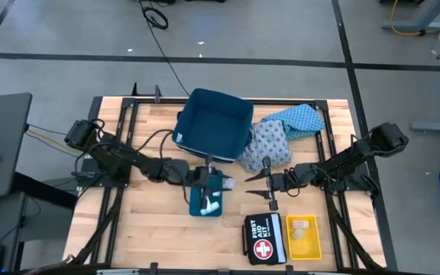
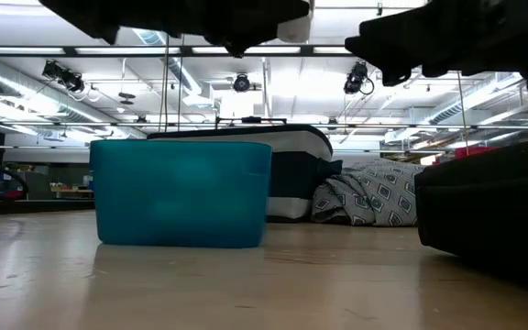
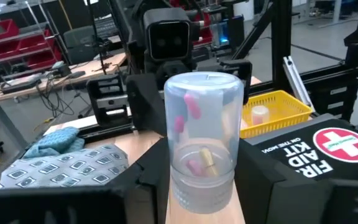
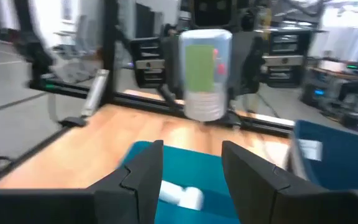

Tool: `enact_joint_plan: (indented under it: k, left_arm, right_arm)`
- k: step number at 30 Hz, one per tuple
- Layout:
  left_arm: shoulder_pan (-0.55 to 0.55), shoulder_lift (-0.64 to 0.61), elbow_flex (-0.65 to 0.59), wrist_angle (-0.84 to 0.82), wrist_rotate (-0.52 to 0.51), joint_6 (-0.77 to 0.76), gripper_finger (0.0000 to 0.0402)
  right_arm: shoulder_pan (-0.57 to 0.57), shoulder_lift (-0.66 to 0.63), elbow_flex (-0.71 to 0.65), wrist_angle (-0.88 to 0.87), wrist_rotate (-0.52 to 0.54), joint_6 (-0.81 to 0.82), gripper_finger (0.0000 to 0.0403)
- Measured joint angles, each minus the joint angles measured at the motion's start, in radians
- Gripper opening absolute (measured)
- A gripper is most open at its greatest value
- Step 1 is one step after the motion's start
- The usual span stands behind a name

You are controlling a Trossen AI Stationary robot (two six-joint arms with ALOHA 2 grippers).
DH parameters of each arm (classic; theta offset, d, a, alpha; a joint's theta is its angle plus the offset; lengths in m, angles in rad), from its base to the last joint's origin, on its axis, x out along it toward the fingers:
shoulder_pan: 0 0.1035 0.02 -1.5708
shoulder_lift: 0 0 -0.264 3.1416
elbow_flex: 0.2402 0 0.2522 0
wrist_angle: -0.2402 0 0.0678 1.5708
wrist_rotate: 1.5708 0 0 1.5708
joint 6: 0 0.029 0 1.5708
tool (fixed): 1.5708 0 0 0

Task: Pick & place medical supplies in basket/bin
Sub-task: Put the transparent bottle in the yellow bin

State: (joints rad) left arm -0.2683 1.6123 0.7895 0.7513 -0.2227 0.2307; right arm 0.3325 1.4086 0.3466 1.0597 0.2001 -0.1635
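Note:
My left gripper point(image 1: 207, 180) hangs over a small teal bin point(image 1: 205, 206) at the table's middle, shut on a clear pill bottle point(image 3: 201, 140) with pink and yellow pills inside. White rolls point(image 1: 209, 205) lie in that bin; one roll point(image 4: 182, 196) shows in the right wrist view. My right gripper point(image 1: 255, 184) is open, level with the bottle and to its right, touching nothing. A grey-blue patterned cloth point(image 1: 270, 143) and a light-blue one point(image 1: 298, 118) lie heaped on the table against the large dark-blue bin point(image 1: 212, 126). My left gripper pinches the pill bottle between its two fingers, by the bottle's lower part point(image 3: 197, 186). The fingers point(image 3: 135, 183) come level from the table's left. The bottle stands upright in the hold, lifted clear above the teal bin.
A black first aid kit point(image 1: 264, 238) and a yellow tray point(image 1: 304, 237) holding pale packets sit near the table's near edge, right of middle. The large dark-blue bin stands at the far middle. Bare wood shows at the table's left and near-left.

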Motion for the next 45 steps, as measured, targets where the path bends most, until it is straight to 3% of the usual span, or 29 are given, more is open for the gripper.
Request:
enact_joint_plan:
  k: [5,17,24,30,45]
  left_arm:
    - [0.068,0.000,-0.003,-0.008,0.075,0.013,0.0128]
    - [0.165,0.001,-0.006,-0.024,0.179,0.035,0.0128]
    - [0.185,0.001,-0.006,-0.015,0.180,0.032,0.0128]
    - [0.185,0.002,-0.006,0.011,0.179,0.028,0.0128]
    - [0.185,0.064,-0.006,0.103,0.181,0.005,0.0128]
  right_arm:
    - [-0.012,0.000,0.000,0.026,0.115,-0.027,0.0179]
    - [-0.096,0.000,0.016,0.050,0.077,0.031,0.0268]
    - [-0.124,0.000,0.091,0.033,0.033,-0.043,0.0270]
    - [-0.137,0.000,0.153,-0.089,0.003,-0.036,0.0270]
    - [-0.149,0.001,0.160,-0.084,-0.001,-0.037,0.0270]
